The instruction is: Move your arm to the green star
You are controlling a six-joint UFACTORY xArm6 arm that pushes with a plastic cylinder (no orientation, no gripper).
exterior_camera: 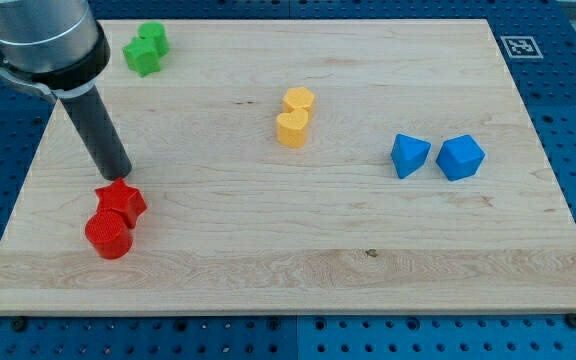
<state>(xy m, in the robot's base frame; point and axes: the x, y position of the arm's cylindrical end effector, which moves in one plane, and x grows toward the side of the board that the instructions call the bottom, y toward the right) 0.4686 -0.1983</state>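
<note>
Green star (141,57), lumpy, top-left corner

A pale wooden table (368,260) carries two yellow plastic blocks, one hexagonal (299,100) touching a heart-shaped one (291,129), upper centre. Two blue angular blocks (409,155) (460,157) sit just apart, centre right. Lower left, a red star (121,201) touches a red cylinder (107,235).

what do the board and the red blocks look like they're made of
The board looks like light wood with a smooth matt finish: long grain lines and a small dark knot show. The red star and the red cylinder below it look like moulded or printed plastic, uniform in colour with a dull sheen; which, I cannot tell. My tip sits just above the star.
</note>
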